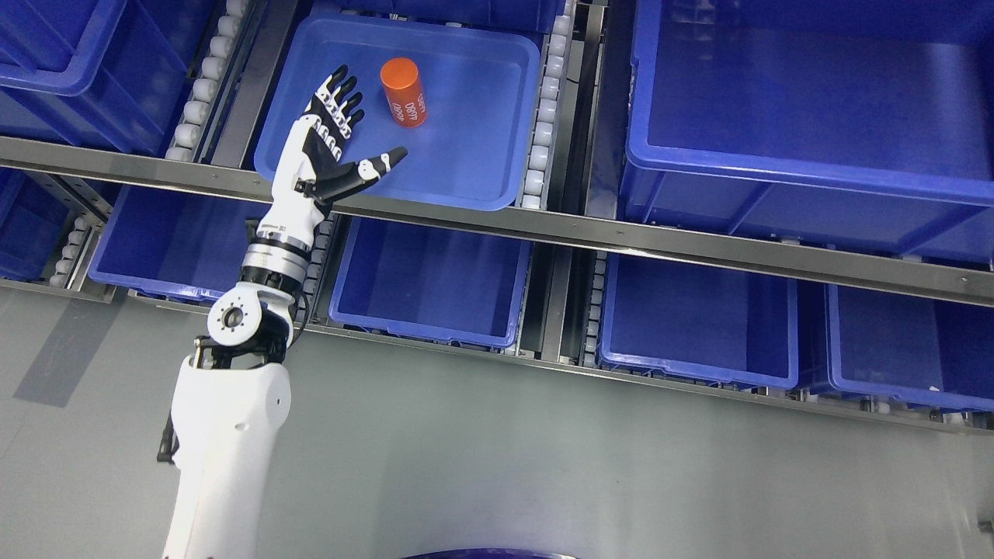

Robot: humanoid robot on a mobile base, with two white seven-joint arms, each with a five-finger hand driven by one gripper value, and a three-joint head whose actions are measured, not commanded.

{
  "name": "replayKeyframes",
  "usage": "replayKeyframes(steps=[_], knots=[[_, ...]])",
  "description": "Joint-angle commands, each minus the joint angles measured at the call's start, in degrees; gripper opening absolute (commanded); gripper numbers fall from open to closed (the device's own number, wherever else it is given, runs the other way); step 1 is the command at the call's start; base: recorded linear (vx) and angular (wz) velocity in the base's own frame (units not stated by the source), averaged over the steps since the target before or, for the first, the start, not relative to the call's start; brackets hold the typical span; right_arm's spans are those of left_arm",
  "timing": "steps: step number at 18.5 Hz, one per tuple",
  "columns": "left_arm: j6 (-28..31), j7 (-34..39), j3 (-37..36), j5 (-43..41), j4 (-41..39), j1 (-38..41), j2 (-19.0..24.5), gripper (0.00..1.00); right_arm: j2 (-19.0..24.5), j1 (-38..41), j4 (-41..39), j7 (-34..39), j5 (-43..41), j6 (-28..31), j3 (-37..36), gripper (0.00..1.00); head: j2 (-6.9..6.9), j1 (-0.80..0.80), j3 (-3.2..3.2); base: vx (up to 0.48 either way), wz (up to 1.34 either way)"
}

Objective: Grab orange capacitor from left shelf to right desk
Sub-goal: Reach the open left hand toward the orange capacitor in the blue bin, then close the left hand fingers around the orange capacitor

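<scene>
An orange capacitor [404,92], a cylinder with white print, lies in a shallow blue tray [466,155] on the upper shelf level. My left hand [345,132] reaches over the tray's left part, just left of and below the capacitor, not touching it. Its fingers [335,97] are spread and the thumb points right under the capacitor. The hand is open and holds nothing. The white left arm [225,419] rises from the lower left. The right arm is out of sight.
Deep blue bins fill the shelf: a large one [808,116] at upper right, several on the lower level [435,287]. A metal rail [621,233] crosses in front of the tray. White rollers [543,109] flank the tray. Grey floor [543,466] lies below.
</scene>
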Motion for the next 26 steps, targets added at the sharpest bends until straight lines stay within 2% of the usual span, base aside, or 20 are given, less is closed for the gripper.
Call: replayKeyframes(steps=[1, 3, 7, 11, 17, 19, 23, 26], knots=[[-1.24, 0.07, -2.08, -3.27, 18.60, -11.57, 1.10, 1.00, -1.00, 1.93, -1.32, 0.02, 0.00, 0.08, -0.70, 1.00, 0.00, 0.00, 0.00, 0.000, 0.00], [-2.46, 0.07, -2.26, -4.32, 25.98, -15.97, 1.10, 1.00, -1.00, 1.93, -1.32, 0.02, 0.00, 0.08, -0.62, 1.00, 0.00, 0.00, 0.00, 0.000, 0.00], [-2.47, -0.02, -2.70, -7.05, 34.17, -20.73, 0.78, 0.99, -1.00, 1.93, -1.32, 0.02, 0.00, 0.08, -0.62, 1.00, 0.00, 0.00, 0.00, 0.000, 0.00], [-2.12, -0.19, -4.27, -7.32, 37.96, -22.05, 0.78, 0.98, -1.00, 1.93, -1.32, 0.02, 0.00, 0.08, -0.62, 1.00, 0.00, 0.00, 0.00, 0.000, 0.00], [-2.21, -0.11, -6.30, -8.19, 38.41, -22.67, 0.78, 0.97, -1.00, 1.93, -1.32, 0.02, 0.00, 0.08, -0.70, 1.00, 0.00, 0.00, 0.00, 0.000, 0.00], [-2.47, -0.11, -5.95, -8.46, 38.50, -23.19, 0.78, 0.92, -1.00, 1.93, -1.32, 0.02, 0.00, 0.08, -0.62, 1.00, 0.00, 0.00, 0.00, 0.000, 0.00], [-3.26, -0.19, -5.60, -8.11, 38.50, -23.72, 0.78, 0.72, -1.00, 1.93, -1.32, 0.02, 0.00, 0.08, -0.62, 1.00, 0.00, 0.00, 0.00, 0.000, 0.00], [-6.59, -0.19, -5.42, -8.02, 38.58, -23.72, 0.78, 0.49, -1.00, 1.93, -1.32, 0.02, 0.00, 0.08, -0.62, 1.00, 0.00, 0.00, 0.00, 0.000, 0.00]])
